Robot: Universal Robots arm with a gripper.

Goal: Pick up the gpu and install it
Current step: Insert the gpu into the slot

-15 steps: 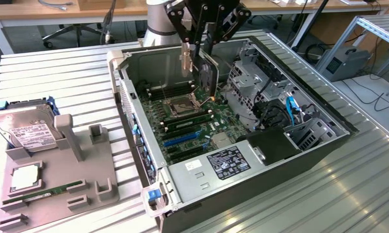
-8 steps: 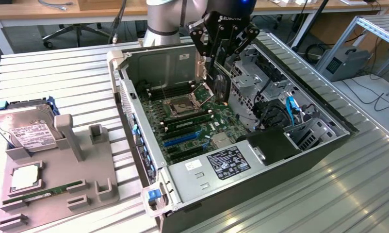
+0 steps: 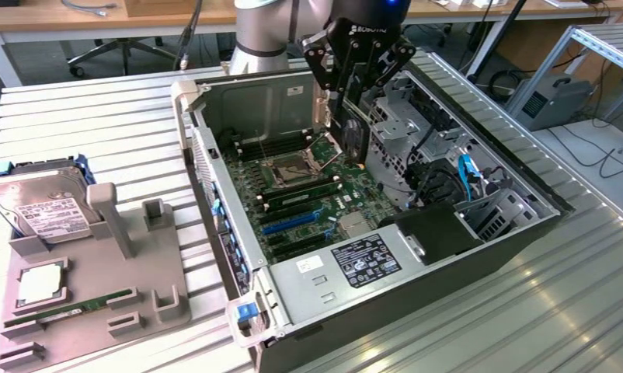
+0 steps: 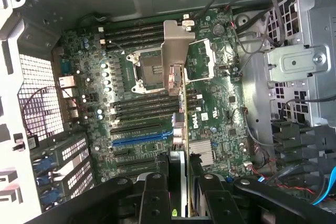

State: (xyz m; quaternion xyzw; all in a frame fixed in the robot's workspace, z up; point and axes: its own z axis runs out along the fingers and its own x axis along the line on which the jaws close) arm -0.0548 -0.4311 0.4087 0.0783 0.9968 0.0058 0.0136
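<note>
The claw [image 3: 351, 105] holds the gpu [image 3: 354, 140]. Its two fingers [image 4: 156, 192] are squeezed shut on the card, one on each flat side. The gpu is up in the air inside the open case [image 3: 447, 287], and the case stands on the tabletop [image 3: 104, 132].

The gpu hangs straight down from the claw. Its long side points down at the board [image 3: 327, 198]. The silver bracket [image 4: 176, 40] is at the side end, toward the far wall of the case. The wrist view sees the card from its thin edge, like a line.

What matters is where the card is next to the blue slot [image 3: 290, 224]. The gpu is not over the blue slot. It is off to one side of it, near the socket [image 3: 290, 167], and high above the board, not touching it. The blue slot is nearer the end of the case with the big black box.

The card's thin edge seems to run across the blue slot and not along it, but it is hard to be sure from here. So the card and the blue slot do not line up yet, I think, and the gpu is not in.
</note>
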